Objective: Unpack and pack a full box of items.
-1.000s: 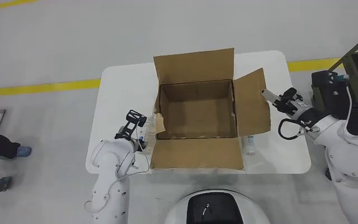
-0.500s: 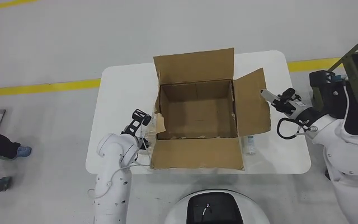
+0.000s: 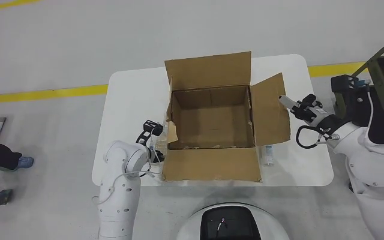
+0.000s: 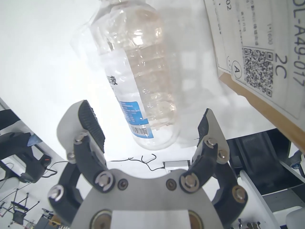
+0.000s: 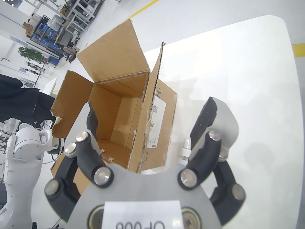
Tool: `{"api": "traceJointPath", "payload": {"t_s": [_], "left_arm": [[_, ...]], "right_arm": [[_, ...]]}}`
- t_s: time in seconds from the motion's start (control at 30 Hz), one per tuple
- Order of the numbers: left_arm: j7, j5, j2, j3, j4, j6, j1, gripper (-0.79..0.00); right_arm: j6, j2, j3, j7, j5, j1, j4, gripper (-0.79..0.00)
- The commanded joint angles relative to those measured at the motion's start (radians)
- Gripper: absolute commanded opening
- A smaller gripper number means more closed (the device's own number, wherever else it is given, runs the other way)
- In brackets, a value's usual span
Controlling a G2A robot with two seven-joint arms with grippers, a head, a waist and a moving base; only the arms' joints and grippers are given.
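Left gripper [image 4: 145, 110] is gaping empty around one clear plastic bottle [image 4: 133, 67]
It is lying flat, cap pointing away; right gripper [image 5: 152, 108] is gaping empty too.

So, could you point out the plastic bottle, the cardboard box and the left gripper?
plastic bottle [image 4: 135, 67], left wrist view, on its clear ribbed body.
cardboard box [image 3: 210, 165], top view, on the near flap.
left gripper [image 4: 147, 110], left wrist view, midway between its open fingertips.

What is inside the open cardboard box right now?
The open brown cardboard box shows a bare floor with a few small pale scraps near one wall. The torn side flap covers one near corner.
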Motion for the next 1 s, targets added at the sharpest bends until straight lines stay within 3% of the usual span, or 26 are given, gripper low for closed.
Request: {"api": "traceJointPath", "payload": {"t_s": [0.0, 0.37, 0.43, 0.47, 0.53, 0.57, 0.6, 0.63, 0.73, 0.87, 0.97], "left_arm": [[-0.006, -0.003, 0.003, 0.002, 0.016, 0.006, -0.006, 0.0], [0.004, -0.001, 0.015, 0.026, 0.099, 0.013, -0.041, 0.0], [0.007, 0.002, 0.017, 0.032, 0.115, 0.012, -0.046, -0.117], [0.009, 0.003, 0.017, 0.033, 0.122, 0.013, -0.049, -0.191], [0.011, 0.013, 0.02, 0.035, 0.135, 0.014, -0.052, -0.449], [0.014, 0.015, 0.021, 0.035, 0.14, 0.014, -0.053, -0.523], [0.018, 0.016, 0.023, 0.035, 0.143, 0.014, -0.054, -0.523], [0.019, 0.018, 0.024, 0.035, 0.147, 0.015, -0.054, -0.785], [0.022, 0.02, 0.027, 0.035, 0.149, 0.017, -0.052, -0.785], [0.02, 0.011, 0.032, 0.031, 0.133, 0.026, -0.044, -0.785], [0.019, 0.002, 0.036, 0.021, 0.108, 0.038, -0.034, -0.785]], "right_arm": [[0.001, 0.001, -0.001, -0.001, 0.001, 0.001, 0.0, 0.0], [0.009, 0.006, -0.005, 0.002, 0.001, 0.004, 0.004, 0.0], [0.01, 0.007, -0.007, 0.003, 0.002, 0.006, 0.005, -0.012], [0.011, 0.007, -0.008, 0.002, 0.002, 0.007, 0.005, -0.077], [0.012, 0.008, -0.012, 0.002, 0.001, 0.007, 0.005, -0.157], [0.012, 0.008, -0.014, 0.002, -0.001, 0.008, 0.006, -0.188], [0.013, 0.009, -0.016, 0.004, -0.003, 0.007, 0.006, -0.209], [0.013, 0.009, -0.018, 0.004, -0.003, 0.007, 0.007, -0.203], [0.019, 0.011, -0.023, 0.011, -0.009, 0.005, 0.011, -0.166], [0.016, 0.011, -0.034, 0.018, 0.0, 0.007, 0.021, -0.012], [0.016, 0.011, -0.045, 0.016, 0.023, 0.012, 0.034, 0.0]]}}
